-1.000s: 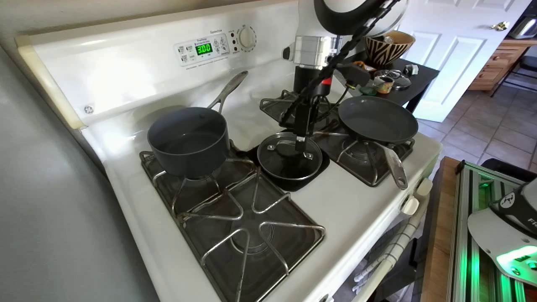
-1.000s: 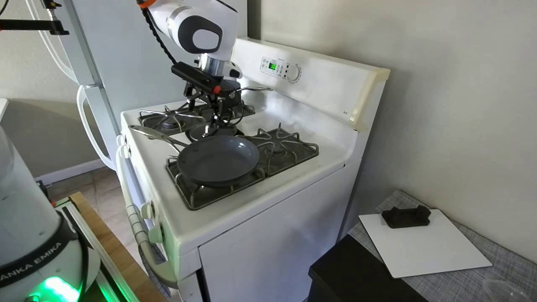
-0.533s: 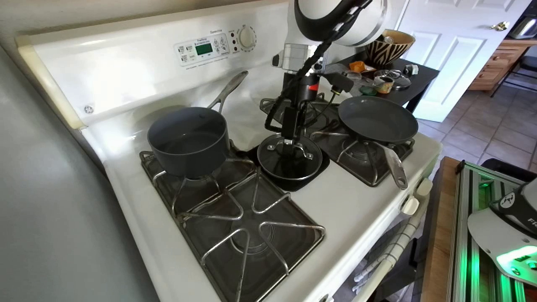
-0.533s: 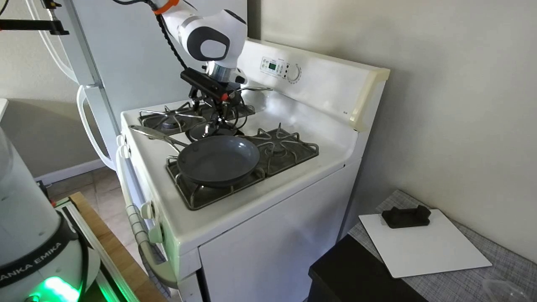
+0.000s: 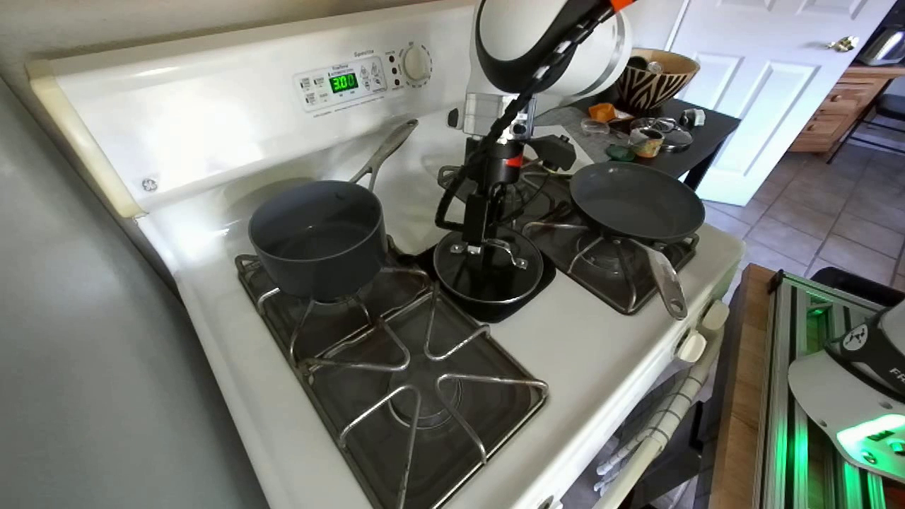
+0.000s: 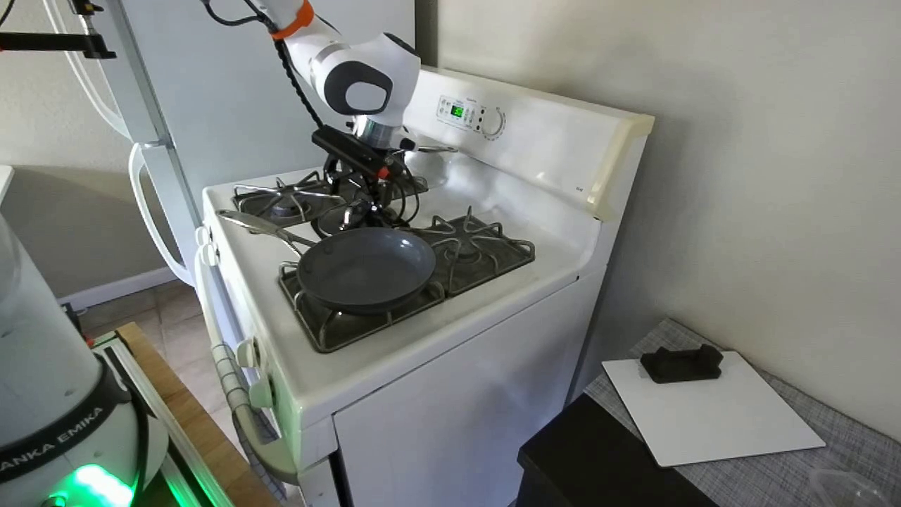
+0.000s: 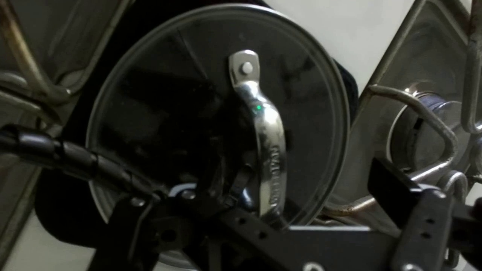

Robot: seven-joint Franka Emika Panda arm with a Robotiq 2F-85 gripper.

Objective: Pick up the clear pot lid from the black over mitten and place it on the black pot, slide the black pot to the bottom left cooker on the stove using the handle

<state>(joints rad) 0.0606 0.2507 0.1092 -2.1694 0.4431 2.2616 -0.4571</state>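
Atop stove [image 5: 590, 336]: one clear lid [image 7: 211, 109] on one mitten [image 7: 66, 212], one pot [image 5: 322, 268], one pan [image 6: 366, 271]; two fingers [image 7: 393, 192] spread.

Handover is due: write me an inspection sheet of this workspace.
Surface: glossy white stove top, silver metal grates over black square drip pans.
Job's things: round clear glass lid on black square fabric pad; round black metal saucepan, uncovered, on a back grate.
Clutter: round dark-grey shallow frying pan on a front grate.
Gripper: black two-fingered gripper, jaws open over the lid; contact unclear.
Cables: black braided cable along the white arm, looping beside the gripper.
Surroundings: white panelled door; tan-and-black striped round bowl.
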